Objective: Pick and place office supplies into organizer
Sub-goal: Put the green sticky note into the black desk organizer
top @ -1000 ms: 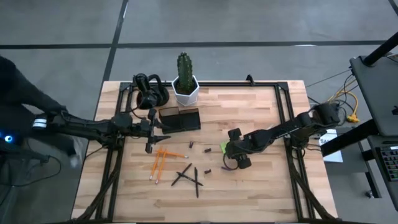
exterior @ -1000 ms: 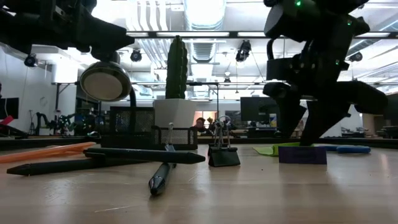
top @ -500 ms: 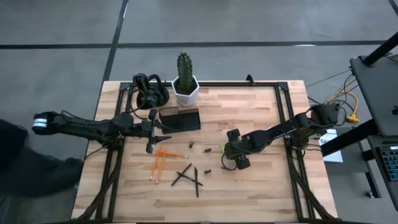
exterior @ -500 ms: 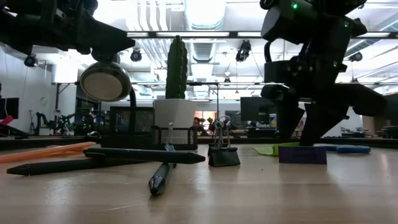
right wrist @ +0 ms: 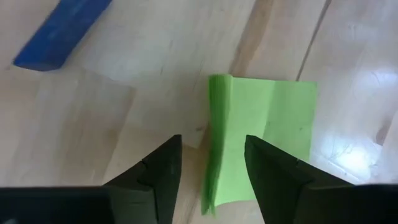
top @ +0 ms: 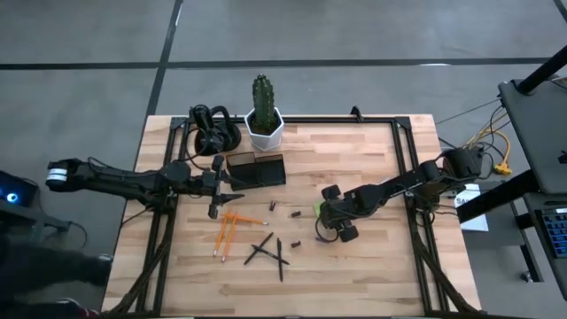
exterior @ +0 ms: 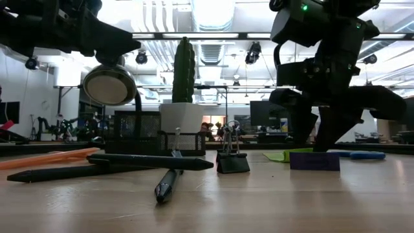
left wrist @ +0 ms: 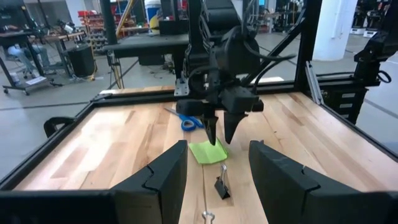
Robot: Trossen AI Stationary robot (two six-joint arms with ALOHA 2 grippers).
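My right gripper (top: pixel 322 213) points down, open, over the lime-green sticky-note pad (right wrist: pixel 261 134) right of the table's middle. One finger stands over the pad's flat face, the other beside it over bare wood. The left wrist view shows its fingertips just above the pad (left wrist: pixel 208 152). My left gripper (top: pixel 213 202) hovers open left of the middle, near the dark organizer (top: pixel 257 170). Orange pencils (top: pixel 226 232), black pens (top: pixel 267 251), binder clips (exterior: pixel 233 159), a purple bit (exterior: pixel 314 160) and blue-handled scissors (right wrist: pixel 59 34) lie flat on the wood.
A white cactus pot (top: pixel 264 129) and a black looped gadget (top: pixel 213 131) stand at the far edge behind the organizer. A black frame rail (top: pixel 409 168) runs along the table's sides. Bare wood lies at the near right.
My right gripper has sunk a little toward the sticky-note pad, still open. A person at the table's left has moved off toward the near side.
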